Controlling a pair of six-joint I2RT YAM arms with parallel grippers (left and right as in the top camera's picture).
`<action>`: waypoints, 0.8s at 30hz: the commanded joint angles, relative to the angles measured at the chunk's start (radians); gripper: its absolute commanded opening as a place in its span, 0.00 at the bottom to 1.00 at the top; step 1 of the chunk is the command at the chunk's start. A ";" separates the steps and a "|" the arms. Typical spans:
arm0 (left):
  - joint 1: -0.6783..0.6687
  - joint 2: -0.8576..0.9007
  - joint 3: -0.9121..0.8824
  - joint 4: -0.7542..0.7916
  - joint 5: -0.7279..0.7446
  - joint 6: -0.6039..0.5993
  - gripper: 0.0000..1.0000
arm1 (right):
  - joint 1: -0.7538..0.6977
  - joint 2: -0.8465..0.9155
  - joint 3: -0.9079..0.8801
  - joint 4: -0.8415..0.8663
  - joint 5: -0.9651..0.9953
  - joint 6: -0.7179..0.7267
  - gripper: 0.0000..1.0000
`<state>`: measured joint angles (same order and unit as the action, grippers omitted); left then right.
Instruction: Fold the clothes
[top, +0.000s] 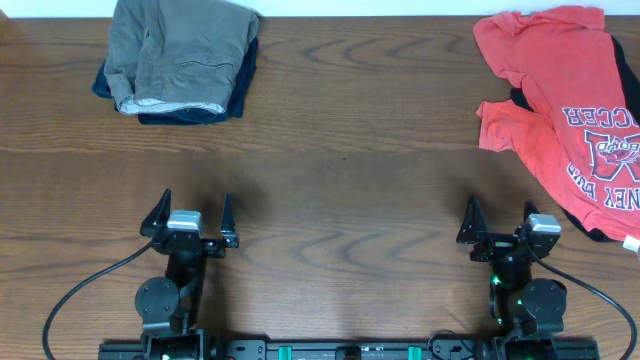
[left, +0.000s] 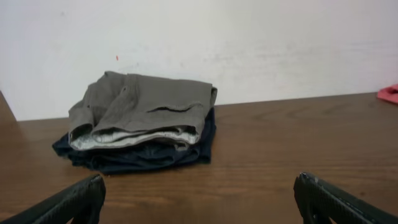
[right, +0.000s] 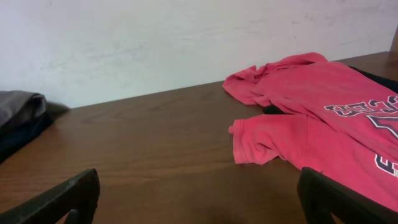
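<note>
The clothes, grey-khaki shorts (top: 180, 50), lie folded at the table's far left on top of a dark navy garment (top: 190, 112). The left wrist view shows the shorts (left: 146, 109) as a neat bundle with pale lining at the front edge. My left gripper (top: 191, 215) hovers open near the front edge, well short of the bundle, with nothing between its fingers (left: 81, 198). My right gripper (top: 500, 217) also stands open and empty at the front right, its fingers (right: 336, 198) wide apart.
A red T-shirt with white lettering (top: 570, 100) lies spread at the far right over a dark garment (top: 520, 98), close beside my right gripper. A white wall (left: 249, 43) rises behind the wooden table (top: 350, 170).
</note>
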<state>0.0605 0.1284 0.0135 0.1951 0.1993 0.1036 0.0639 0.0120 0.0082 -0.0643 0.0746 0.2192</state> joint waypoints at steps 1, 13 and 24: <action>-0.001 -0.030 -0.010 -0.027 0.003 -0.013 0.98 | -0.012 -0.007 -0.003 -0.003 -0.004 -0.003 0.99; -0.004 -0.127 -0.010 -0.203 0.003 -0.012 0.98 | -0.012 -0.007 -0.003 -0.003 -0.004 -0.003 0.99; -0.013 -0.126 -0.010 -0.247 0.002 -0.012 0.98 | -0.012 -0.007 -0.003 -0.003 -0.004 -0.003 0.99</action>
<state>0.0540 0.0120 0.0139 -0.0063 0.1928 0.1009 0.0639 0.0116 0.0082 -0.0643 0.0746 0.2192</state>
